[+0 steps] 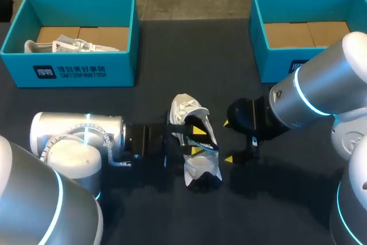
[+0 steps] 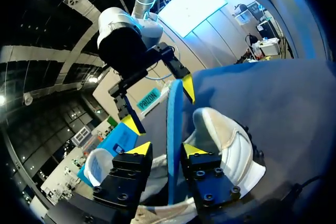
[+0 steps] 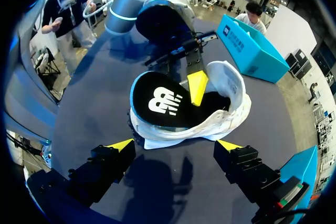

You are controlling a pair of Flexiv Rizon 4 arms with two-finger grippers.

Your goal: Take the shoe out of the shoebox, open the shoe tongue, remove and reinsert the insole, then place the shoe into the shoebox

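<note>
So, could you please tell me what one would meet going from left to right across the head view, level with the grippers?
left arm → shoe → right gripper → right arm

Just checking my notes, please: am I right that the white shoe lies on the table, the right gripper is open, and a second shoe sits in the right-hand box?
Not quite: the head view shows the second shoe in the left shoebox; the right shoebox holds none. The white shoe and the open right gripper are as stated.
</note>
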